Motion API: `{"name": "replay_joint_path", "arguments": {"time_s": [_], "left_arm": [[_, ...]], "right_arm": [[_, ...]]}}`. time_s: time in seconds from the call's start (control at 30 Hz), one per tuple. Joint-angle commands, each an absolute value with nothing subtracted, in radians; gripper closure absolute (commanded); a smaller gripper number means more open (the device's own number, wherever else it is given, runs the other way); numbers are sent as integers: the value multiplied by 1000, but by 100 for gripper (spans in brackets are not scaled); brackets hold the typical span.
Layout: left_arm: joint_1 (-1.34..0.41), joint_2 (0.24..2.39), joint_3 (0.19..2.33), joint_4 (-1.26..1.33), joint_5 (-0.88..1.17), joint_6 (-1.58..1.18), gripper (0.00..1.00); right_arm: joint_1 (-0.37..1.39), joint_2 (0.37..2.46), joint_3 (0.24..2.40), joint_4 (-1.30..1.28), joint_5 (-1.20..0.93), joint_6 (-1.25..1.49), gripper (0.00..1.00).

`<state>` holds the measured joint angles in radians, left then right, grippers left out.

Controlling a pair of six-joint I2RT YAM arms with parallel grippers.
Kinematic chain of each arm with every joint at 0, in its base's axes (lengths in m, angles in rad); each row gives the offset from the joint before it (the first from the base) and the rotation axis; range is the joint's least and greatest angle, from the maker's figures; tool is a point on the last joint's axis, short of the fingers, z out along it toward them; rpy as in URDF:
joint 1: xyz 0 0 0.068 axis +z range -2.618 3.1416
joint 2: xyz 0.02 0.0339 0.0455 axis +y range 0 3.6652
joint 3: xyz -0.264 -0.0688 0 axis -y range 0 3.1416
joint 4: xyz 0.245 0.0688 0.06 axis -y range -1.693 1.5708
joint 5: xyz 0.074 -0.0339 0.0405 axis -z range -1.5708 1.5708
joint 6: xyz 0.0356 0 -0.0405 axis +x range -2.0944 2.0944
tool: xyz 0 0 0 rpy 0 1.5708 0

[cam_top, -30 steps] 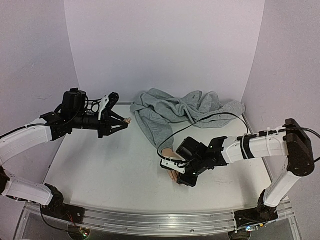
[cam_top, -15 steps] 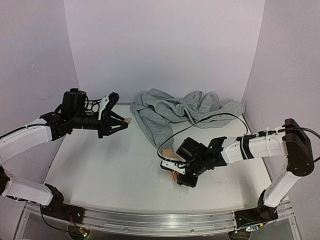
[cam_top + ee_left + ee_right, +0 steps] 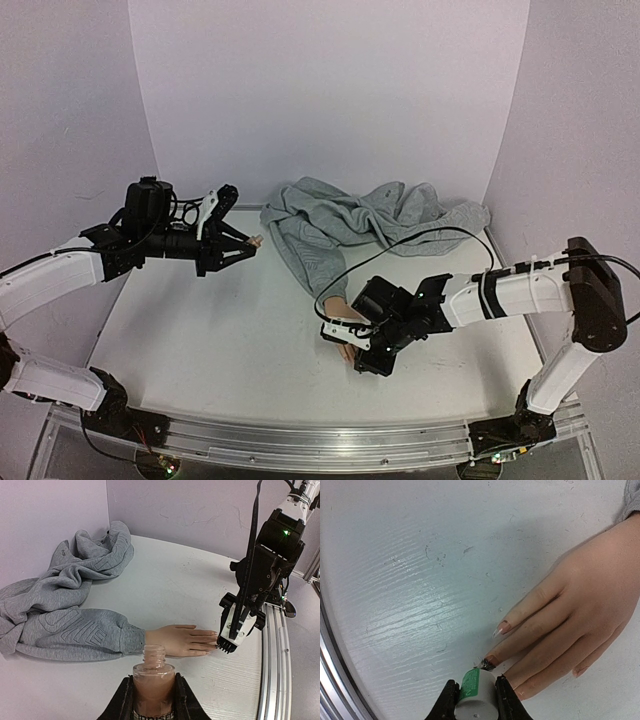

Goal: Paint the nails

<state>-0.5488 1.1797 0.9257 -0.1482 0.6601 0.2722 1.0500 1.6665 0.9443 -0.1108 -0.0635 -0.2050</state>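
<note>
A flesh-coloured mannequin hand (image 3: 585, 615) lies flat on the white table, its wrist in a grey sweatshirt sleeve (image 3: 85, 632). Its nails are pale and glossy; the little finger's nail (image 3: 502, 628) shows bare. My right gripper (image 3: 476, 696) is shut on a white brush cap (image 3: 477, 692) with a green label, and the dark brush tip touches the ring finger's nail (image 3: 491, 660). In the top view that gripper (image 3: 352, 342) covers the fingertips of the hand (image 3: 338, 310). My left gripper (image 3: 153, 700) is shut on an open bottle of pinkish polish (image 3: 153, 680), held above the table at the left (image 3: 250, 243).
The grey sweatshirt (image 3: 370, 225) lies bunched at the back of the table. A black cable (image 3: 430, 232) loops over it towards the right arm. An aluminium rail (image 3: 320, 440) runs along the near edge. Purple walls close in the back and both sides.
</note>
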Motion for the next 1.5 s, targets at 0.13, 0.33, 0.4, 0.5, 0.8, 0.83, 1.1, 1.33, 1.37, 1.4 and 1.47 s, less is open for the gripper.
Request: {"name": "replay_joint_path", "arguments": {"time_s": [0.13, 0.33, 0.4, 0.5, 0.8, 0.83, 1.1, 1.33, 1.37, 1.4, 1.47], "left_arm": [[-543, 1176, 948, -112, 678, 273, 100], [-543, 1175, 947, -112, 678, 272, 100], [-543, 1175, 948, -112, 678, 272, 100], [-543, 1174, 947, -112, 679, 272, 100], [-543, 1170, 948, -112, 681, 272, 100], [-543, 1170, 947, -112, 682, 273, 100], [-543, 1162, 948, -112, 686, 271, 100], [-543, 1154, 948, -112, 690, 269, 100], [-543, 1152, 947, -112, 689, 268, 100], [-542, 1152, 947, -112, 688, 268, 100], [-543, 1150, 947, -112, 685, 269, 100]], "right_arm": [[1055, 1660, 971, -167, -77, -198, 100], [1055, 1652, 971, -170, -78, -195, 100], [1054, 1649, 970, -170, -77, -194, 100], [1055, 1646, 969, -173, -78, -192, 100], [1056, 1636, 969, -179, -92, -189, 100], [1056, 1635, 969, -181, -92, -188, 100], [1055, 1556, 956, -170, -80, -179, 100], [1054, 1537, 946, -152, -54, -171, 100], [1056, 1547, 946, -148, -45, -173, 100], [1057, 1557, 945, -141, -35, -174, 100], [1055, 1568, 945, -132, -33, -180, 100]]}}
